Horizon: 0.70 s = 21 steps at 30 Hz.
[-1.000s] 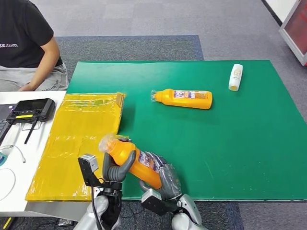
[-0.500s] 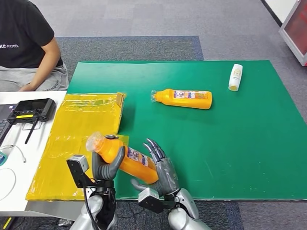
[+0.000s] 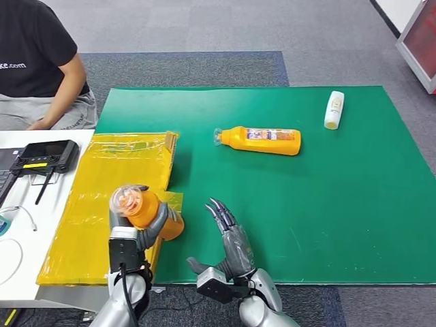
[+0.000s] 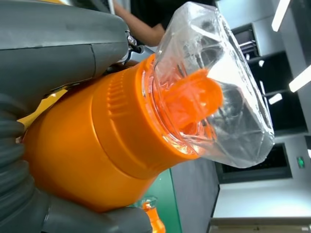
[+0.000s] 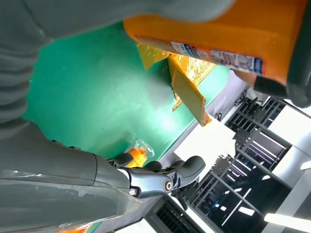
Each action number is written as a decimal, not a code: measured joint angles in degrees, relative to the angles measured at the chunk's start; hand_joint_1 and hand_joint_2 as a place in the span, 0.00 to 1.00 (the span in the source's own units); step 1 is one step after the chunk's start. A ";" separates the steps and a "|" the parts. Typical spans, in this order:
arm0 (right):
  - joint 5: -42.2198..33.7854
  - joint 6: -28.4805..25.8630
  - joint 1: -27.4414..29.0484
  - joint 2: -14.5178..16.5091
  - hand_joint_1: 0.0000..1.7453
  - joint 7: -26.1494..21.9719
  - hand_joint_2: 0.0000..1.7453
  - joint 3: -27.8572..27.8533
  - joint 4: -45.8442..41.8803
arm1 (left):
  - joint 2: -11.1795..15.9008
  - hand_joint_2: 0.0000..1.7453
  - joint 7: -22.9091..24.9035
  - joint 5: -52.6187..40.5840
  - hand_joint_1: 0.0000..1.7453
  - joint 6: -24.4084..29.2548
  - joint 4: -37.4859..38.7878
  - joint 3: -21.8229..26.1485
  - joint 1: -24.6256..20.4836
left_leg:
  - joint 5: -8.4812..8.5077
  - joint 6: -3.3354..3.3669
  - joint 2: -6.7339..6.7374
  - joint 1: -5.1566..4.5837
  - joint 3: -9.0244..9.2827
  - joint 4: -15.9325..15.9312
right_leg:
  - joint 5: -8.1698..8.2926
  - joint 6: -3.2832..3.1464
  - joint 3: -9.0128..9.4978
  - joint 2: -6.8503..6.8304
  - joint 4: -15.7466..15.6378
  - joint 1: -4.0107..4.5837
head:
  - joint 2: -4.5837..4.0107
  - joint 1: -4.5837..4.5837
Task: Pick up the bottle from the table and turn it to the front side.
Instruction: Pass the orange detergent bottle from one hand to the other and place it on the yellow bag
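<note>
Bottle point(image 3: 146, 210) in my left hand point(image 3: 135, 228): the orange one, lifted off the table near its front edge, above the seam where the yellow plastic sheet point(image 3: 103, 197) meets the green mat point(image 3: 329, 204). My fingers wrap its body, and its clear-wrapped cap point(image 3: 126, 201) tips up towards my head camera, so I look almost straight down onto the top. In my left wrist view the same bottle point(image 4: 92, 145) sits tight against the grey thumb point(image 4: 62, 53), with the crinkled clear film over the orange nozzle point(image 4: 190, 99) plain to see.

My right hand point(image 3: 231, 248) is empty and spread, fingers pointing up and away from me, just to the right of the held bottle and not touching it. It hangs over the mat's front edge. From the right wrist view, the label on the bottle's side point(image 5: 205, 53) runs across the orange body.

A second orange bottle point(image 3: 259, 140) lies on its side in the middle of the mat, cap towards the yellow sheet. A small white bottle point(image 3: 334, 109) lies near the mat's far right corner. At the table's left edge rests a black controller point(image 3: 46, 155), and a seated person point(image 3: 36, 61) in a dark shirt is at the far left corner.
</note>
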 joint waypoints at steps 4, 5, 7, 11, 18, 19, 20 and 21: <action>-0.04 0.03 -0.12 0.02 0.00 -0.06 0.00 0.02 0.36 | 0.63 1.00 0.58 -8.91 1.00 0.08 -0.01 0.65 -0.02 | -0.02 -0.02 0.02 0.00 0.00 0.00 | 0.04 -0.03 -0.03 0.03 0.00 0.00 | 0.00 0.00; -0.05 0.05 -0.16 0.02 0.00 -0.08 0.00 0.03 0.45 | 0.76 1.00 0.79 -11.31 1.00 0.10 -0.01 1.04 -0.03 | -0.02 -0.02 0.02 0.00 -0.01 0.00 | 0.03 -0.03 -0.04 0.03 0.00 0.00 | 0.00 0.00; -0.05 0.10 -0.24 0.04 0.00 -0.11 0.00 0.02 0.58 | 0.94 1.00 1.21 -15.35 1.00 0.20 -0.04 1.94 -0.03 | -0.02 -0.02 0.02 0.00 -0.01 0.00 | 0.03 -0.03 -0.05 0.02 0.00 0.00 | 0.01 0.00; -0.05 0.19 -0.28 0.19 0.00 -0.11 0.00 0.03 0.71 | 1.39 1.00 3.13 -20.27 1.00 0.44 -0.23 3.08 -0.20 | -0.01 -0.02 0.01 0.00 -0.02 0.00 | 0.03 -0.03 -0.06 0.02 0.00 0.00 | 0.00 0.00; 0.05 0.74 -0.14 0.32 0.00 0.29 0.00 -0.04 0.73 | 4.04 1.00 11.52 -26.95 1.00 -0.60 -0.28 2.66 -1.83 | 0.01 -0.04 0.01 0.00 0.00 0.00 | 0.04 -0.04 -0.04 0.03 0.00 0.00 | 0.00 0.00; 0.12 0.80 -0.11 0.32 0.00 0.37 0.00 -0.08 0.73 | 4.48 1.00 12.45 -27.09 1.00 -1.31 -0.13 2.62 -2.25 | 0.02 -0.04 0.01 0.00 0.00 0.00 | 0.05 -0.04 -0.04 0.03 0.00 0.00 | 0.00 -0.01; 0.19 0.85 -0.08 0.33 0.00 0.44 0.00 -0.11 0.73 | 4.85 1.00 13.21 -27.18 1.00 -1.97 0.13 2.60 -2.71 | 0.02 -0.05 0.01 0.00 0.01 0.00 | 0.05 -0.04 -0.03 0.03 0.00 0.00 | 0.00 -0.01; 0.23 0.92 -0.06 0.34 0.00 0.49 0.00 -0.15 0.73 | 5.15 1.00 13.77 -27.25 1.00 -2.49 0.57 2.58 -3.20 | 0.03 -0.05 0.01 0.00 0.02 0.00 | 0.06 -0.04 -0.02 0.03 0.00 0.00 | 0.00 -0.01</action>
